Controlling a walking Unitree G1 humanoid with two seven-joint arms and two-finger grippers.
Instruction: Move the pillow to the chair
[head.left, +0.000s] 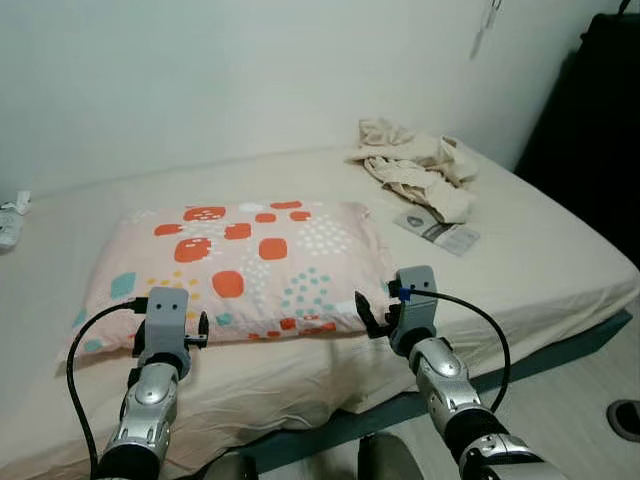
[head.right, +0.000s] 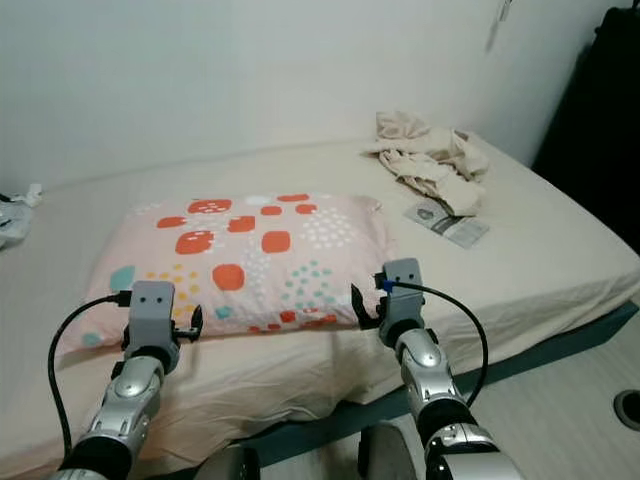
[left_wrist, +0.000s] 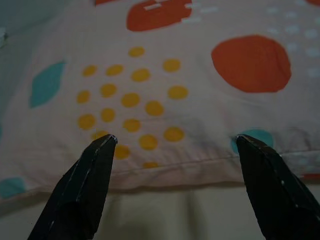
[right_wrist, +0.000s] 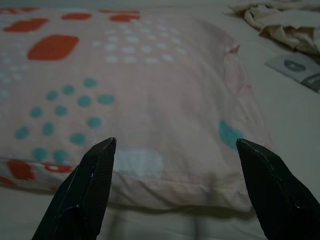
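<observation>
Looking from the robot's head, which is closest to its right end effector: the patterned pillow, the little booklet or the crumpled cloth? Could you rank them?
From the right end effector:
1. Pillow, right in front of it, at the near edge of the bed.
2. Booklet, farther back on the right.
3. Crumpled cloth, farthest, near the wall on the right.
</observation>
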